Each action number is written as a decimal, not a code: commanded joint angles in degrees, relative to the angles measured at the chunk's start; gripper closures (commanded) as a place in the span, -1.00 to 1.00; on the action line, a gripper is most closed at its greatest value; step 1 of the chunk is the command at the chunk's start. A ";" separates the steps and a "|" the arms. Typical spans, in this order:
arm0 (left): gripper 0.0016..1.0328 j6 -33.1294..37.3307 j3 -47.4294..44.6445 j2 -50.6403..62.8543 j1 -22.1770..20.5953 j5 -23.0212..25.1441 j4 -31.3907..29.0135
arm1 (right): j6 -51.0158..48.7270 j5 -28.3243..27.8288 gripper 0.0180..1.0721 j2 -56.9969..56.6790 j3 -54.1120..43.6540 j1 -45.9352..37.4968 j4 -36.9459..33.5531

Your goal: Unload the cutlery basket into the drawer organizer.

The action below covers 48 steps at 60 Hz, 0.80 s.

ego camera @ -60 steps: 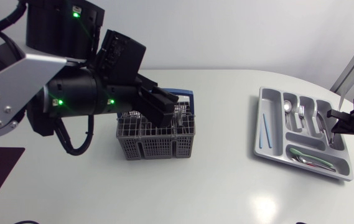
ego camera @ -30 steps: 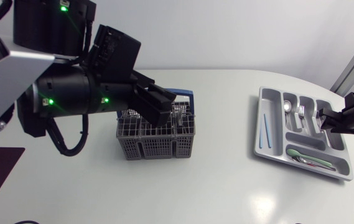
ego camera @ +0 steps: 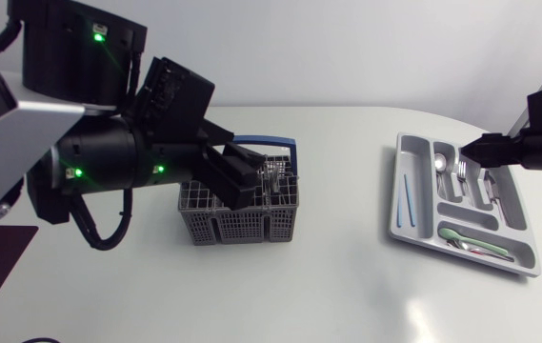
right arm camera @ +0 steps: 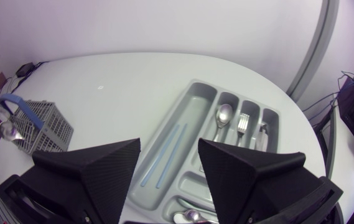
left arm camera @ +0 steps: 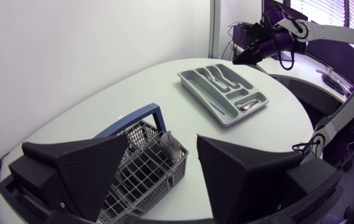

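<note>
Under the left hand, closest to its wrist camera, stands the grey wire cutlery basket with a blue handle. That hand hangs just above the basket with its fingers spread wide, holding nothing. One spoon and a few other silver pieces show inside the basket. Farther off across the desk, at 3 o'clock from the basket and well apart from it, lies the grey drawer organizer. It holds two blue sticks, a fork, more silver cutlery and a green-handled piece. Farthest, over the organizer's back edge at 2 o'clock, the right hand hangs wide open and empty. Unloading looks well under way, but the cutlery in the basket is left to move.
</note>
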 commanded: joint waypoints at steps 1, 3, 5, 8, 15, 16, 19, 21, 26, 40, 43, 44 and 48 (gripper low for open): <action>-0.90 1.46 -1.92 -0.80 -0.34 -0.47 0.95 | -0.90 -0.41 -0.37 -3.13 -3.23 4.00 -0.25; -0.90 1.64 -2.18 -0.71 -0.34 -0.47 1.04 | -0.55 -0.24 -0.37 -4.53 -4.19 6.11 -0.25; -0.90 1.64 -2.27 -0.71 -0.34 -0.47 1.04 | -0.20 0.11 -0.37 -5.50 -4.98 8.04 -0.25; -0.90 1.38 -2.35 -0.53 -0.52 -0.56 1.04 | 0.33 0.64 -0.37 -6.47 -5.69 10.77 -0.60; -0.90 1.20 -2.62 0.17 -1.49 -2.31 1.39 | 2.52 0.82 -0.38 -7.17 -6.22 15.86 -1.92; -0.90 1.29 -2.79 0.17 -1.58 -2.49 1.48 | 3.14 0.82 -0.38 -7.26 -6.22 16.83 -2.18; -0.90 1.64 -3.15 0.26 -1.58 -3.28 2.09 | 3.93 0.55 -0.39 -7.70 -6.13 18.59 -2.71; -0.90 1.90 -3.50 0.26 -1.58 -3.63 2.45 | 4.90 0.46 -0.39 -7.96 -6.04 20.08 -2.88; -0.90 2.87 -4.29 0.35 -0.96 -3.98 2.88 | 7.18 0.46 -0.42 -9.02 -5.34 23.42 -3.50; -0.90 5.77 -7.98 1.14 1.33 -3.98 5.35 | 14.21 0.55 -0.42 -7.26 -1.56 32.21 -6.57; -0.90 6.56 -9.30 1.66 2.03 -3.98 6.75 | 16.59 0.82 -0.42 -6.56 -0.85 33.71 -6.57; -0.90 6.74 -9.65 1.84 2.38 -3.98 7.28 | 17.38 0.99 -0.42 -6.29 -0.59 34.15 -6.57; -0.90 7.18 -10.79 2.63 2.91 -3.98 8.77 | 19.66 1.78 -0.42 -5.50 0.20 36.17 -6.31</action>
